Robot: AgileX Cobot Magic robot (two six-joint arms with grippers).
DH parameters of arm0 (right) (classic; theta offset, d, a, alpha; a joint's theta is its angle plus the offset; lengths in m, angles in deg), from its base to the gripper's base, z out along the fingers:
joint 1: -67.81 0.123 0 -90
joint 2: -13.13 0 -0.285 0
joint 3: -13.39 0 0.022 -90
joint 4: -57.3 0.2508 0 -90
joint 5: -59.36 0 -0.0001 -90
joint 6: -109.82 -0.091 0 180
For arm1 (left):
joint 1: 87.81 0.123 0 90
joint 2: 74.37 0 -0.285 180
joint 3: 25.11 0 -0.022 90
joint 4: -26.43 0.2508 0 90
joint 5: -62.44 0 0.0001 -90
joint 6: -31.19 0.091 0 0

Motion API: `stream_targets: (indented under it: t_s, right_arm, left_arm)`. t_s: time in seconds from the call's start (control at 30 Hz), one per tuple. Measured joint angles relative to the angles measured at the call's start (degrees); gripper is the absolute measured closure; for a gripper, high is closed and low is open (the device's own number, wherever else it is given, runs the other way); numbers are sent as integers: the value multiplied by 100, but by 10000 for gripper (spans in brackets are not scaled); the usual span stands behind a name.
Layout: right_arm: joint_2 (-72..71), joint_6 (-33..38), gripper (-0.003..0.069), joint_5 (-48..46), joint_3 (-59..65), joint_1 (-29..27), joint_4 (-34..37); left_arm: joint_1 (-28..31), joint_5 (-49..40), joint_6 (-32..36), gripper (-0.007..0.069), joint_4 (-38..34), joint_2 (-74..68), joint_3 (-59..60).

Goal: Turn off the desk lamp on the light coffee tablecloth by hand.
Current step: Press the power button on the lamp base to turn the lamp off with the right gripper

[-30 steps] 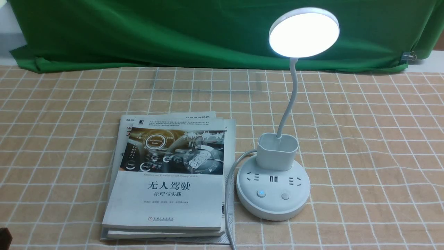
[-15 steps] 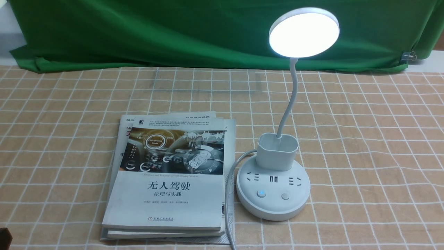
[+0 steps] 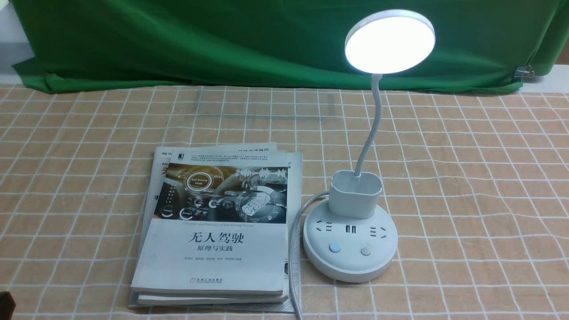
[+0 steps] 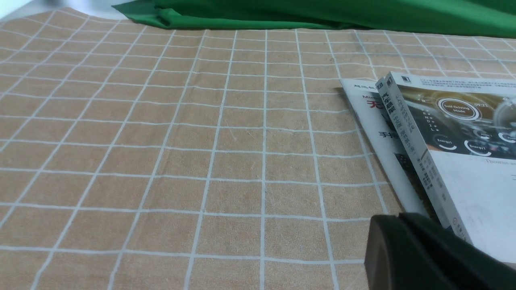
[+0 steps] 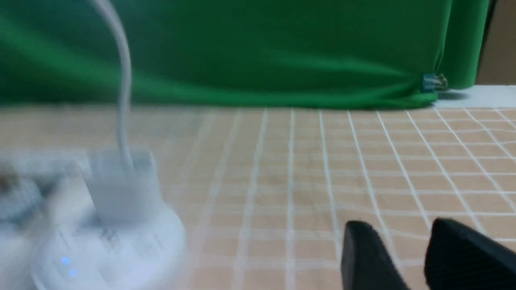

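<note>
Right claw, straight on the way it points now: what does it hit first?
The way looks free nearby. The right claw points across the light coffee grid-lined tablecloth toward the green backdrop cloth, probably its first contact. The white disc-headed desk lamp sits off that line. Depth is unclear.

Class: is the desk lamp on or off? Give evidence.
On: the desk lamp has a brightly glowing head; one base button shows blue light.

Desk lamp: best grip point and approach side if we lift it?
Likely the cup holder rim on the desk lamp, from above and its right: the open-topped wall offers two faces to pinch; the neck looks bendy, and books and cable crowd its left.
</note>
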Motion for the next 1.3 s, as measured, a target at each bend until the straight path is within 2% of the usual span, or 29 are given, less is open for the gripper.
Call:
stream_targets:
  t_s: [0.23, 0.37, 0.47, 0.53, 0.63, 0.77, 0.8, 0.83, 0.9, 1.0, 1.13, 1.27, 1.3]
  right_arm:
    - [0, -2534, 417, 1289, 0, 0, 178]
    - [0, -2970, 426, 1599, 0, 0, 183]
    - [30, -3101, 482, 1177, -77, 0, 190]
    - [263, -2954, 538, 439, -411, 20, 197]
    - [918, -2220, 608, -733, -1405, 195, 197]
    - [2256, -1325, 613, -2682, -2876, 539, 197]
    - [2335, -1288, 613, -2790, -2946, 554, 197]
    - [2871, -1078, 612, -3499, -3396, 657, 197]
    - [3672, -778, 612, -4342, -3926, 765, 197]
    - [4589, -454, 611, -4789, -4324, 825, 217]
    - [5568, -185, 611, -4874, -4583, 903, 397]
    - [6536, -101, 611, -4737, -4786, 1358, 533]
    - [6894, -135, 611, -4659, -4896, 1688, 542]
  left_arm:
    - [0, 0, 0, 619, 0, 0, 0]
    - [0, 0, 0, 619, 0, 0, 0]
    - [0, 0, 0, 619, 0, 0, 0]
    - [0, 0, 0, 619, 0, 0, 0]
    - [0, 0, 0, 619, 0, 0, 0]
    - [0, 0, 0, 619, 0, 0, 0]
    - [0, 0, 0, 619, 0, 0, 0]
    - [0, 0, 0, 619, 0, 0, 0]
    - [0, 0, 0, 619, 0, 0, 0]
    - [0, 0, 0, 619, 0, 0, 0]
    - [0, 0, 0, 619, 0, 0, 0]
    - [0, 0, 0, 619, 0, 0, 0]
    - [0, 0, 0, 619, 0, 0, 0]
